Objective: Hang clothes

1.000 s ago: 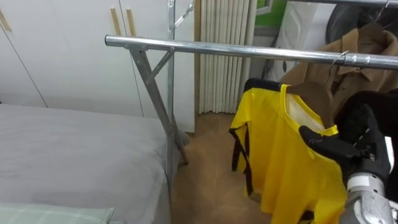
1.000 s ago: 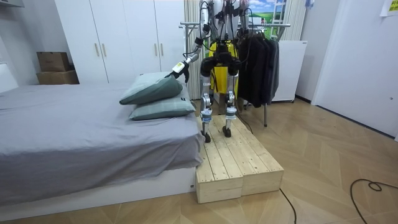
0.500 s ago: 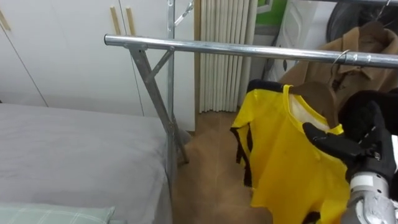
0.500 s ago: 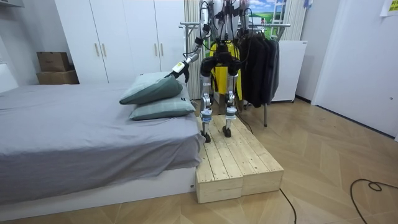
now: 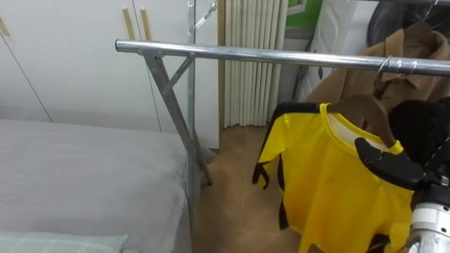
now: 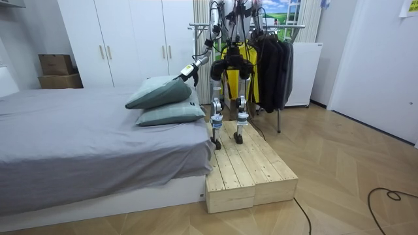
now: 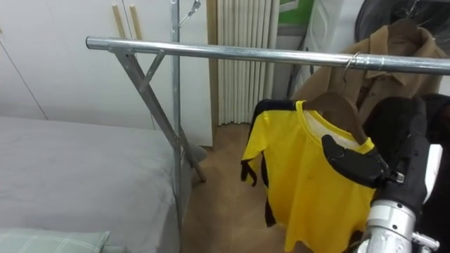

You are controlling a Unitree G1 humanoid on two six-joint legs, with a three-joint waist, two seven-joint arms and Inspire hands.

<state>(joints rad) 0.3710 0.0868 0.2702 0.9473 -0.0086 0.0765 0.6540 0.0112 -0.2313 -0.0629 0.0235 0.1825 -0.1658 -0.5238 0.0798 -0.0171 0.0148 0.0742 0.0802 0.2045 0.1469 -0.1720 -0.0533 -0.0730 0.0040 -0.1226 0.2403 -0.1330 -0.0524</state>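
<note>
A yellow shirt [image 5: 330,176] with black trim hangs on a wooden hanger [image 5: 360,109] just below the silver rail [image 5: 267,56] of the clothes rack. My right hand [image 5: 390,163] comes in from the lower right, with its dark fingers open at the hanger's shoulder and the shirt's collar. The hanger's hook sits over the rail. In the room view I stand on a wooden platform [image 6: 245,163] facing the rack, with the shirt [image 6: 251,72] hanging in front of me. My left hand [image 6: 188,70] is stretched out over the pillows.
A brown coat [image 5: 351,81] hangs on the rail to the right, with dark clothes [image 6: 271,65] beyond it. The rack's slanted leg [image 5: 172,105] stands beside the grey bed [image 5: 84,169]. Pillows [image 6: 160,94] lie at the bed's end. White wardrobes [image 6: 130,39] line the far wall.
My right hand has moved slightly up. The shirt has swung so that more of its front faces me. The left arm has not moved.
</note>
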